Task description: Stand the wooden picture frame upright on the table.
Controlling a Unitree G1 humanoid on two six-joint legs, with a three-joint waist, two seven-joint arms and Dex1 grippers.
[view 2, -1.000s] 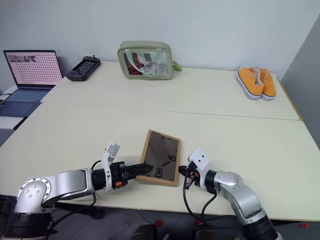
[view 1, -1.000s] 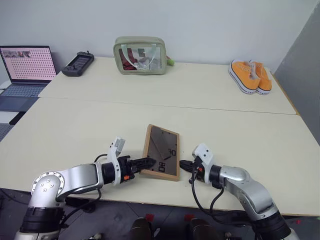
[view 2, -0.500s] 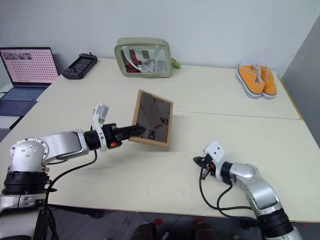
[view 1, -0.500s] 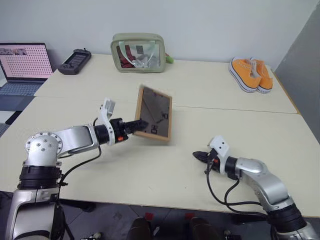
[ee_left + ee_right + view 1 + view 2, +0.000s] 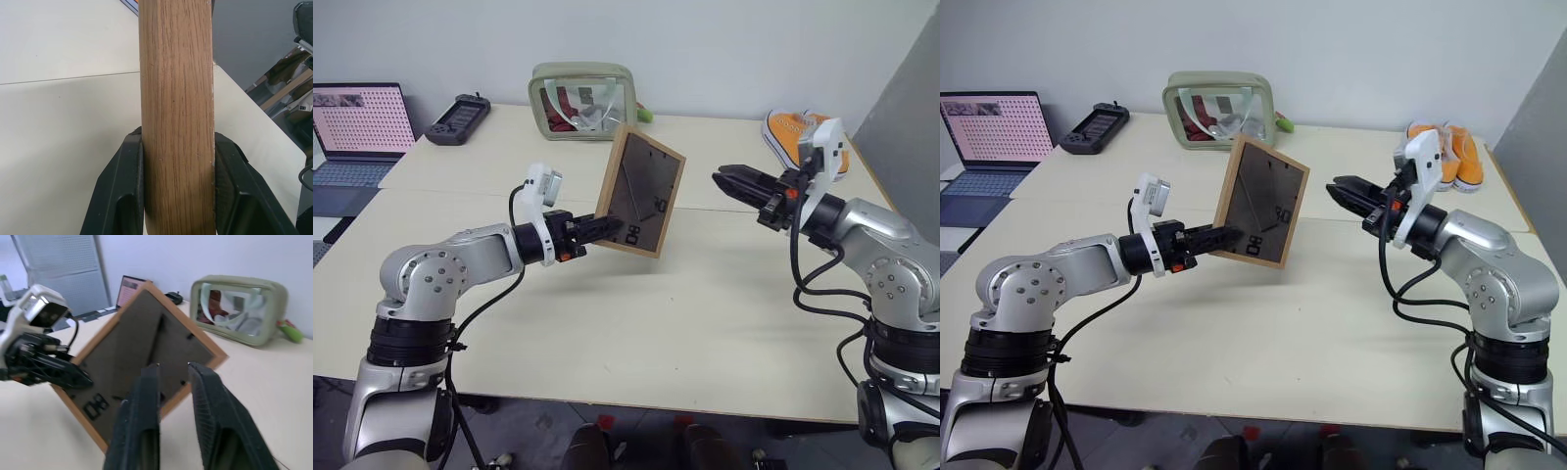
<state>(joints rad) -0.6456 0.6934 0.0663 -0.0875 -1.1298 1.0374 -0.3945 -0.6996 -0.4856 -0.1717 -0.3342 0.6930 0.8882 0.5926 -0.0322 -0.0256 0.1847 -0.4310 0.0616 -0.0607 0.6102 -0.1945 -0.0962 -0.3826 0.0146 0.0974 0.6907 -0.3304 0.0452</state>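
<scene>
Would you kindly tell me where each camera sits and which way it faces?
Head eyes: look forward and down at the table; both arms show.
Left wrist: looks along the left end effector, clamped on the wooden picture frame.
Right wrist: looks along the open right end effector at the frame's grey back.
Shared: both wrist views show the frame, from its edge and its back.

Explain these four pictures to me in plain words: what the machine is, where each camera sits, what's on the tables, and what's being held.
This is a humanoid robot with two arms. Two pictures come from cameras in its head, looking down over the arms; the other two come from a camera on each wrist. The left claw grips the wooden picture frame by its edge and holds it up off the table, grey back facing us. The right claw is open, empty and pointed at the frame. Farther back lie a laptop, a black handheld device, a green pouch and orange shoes.
</scene>
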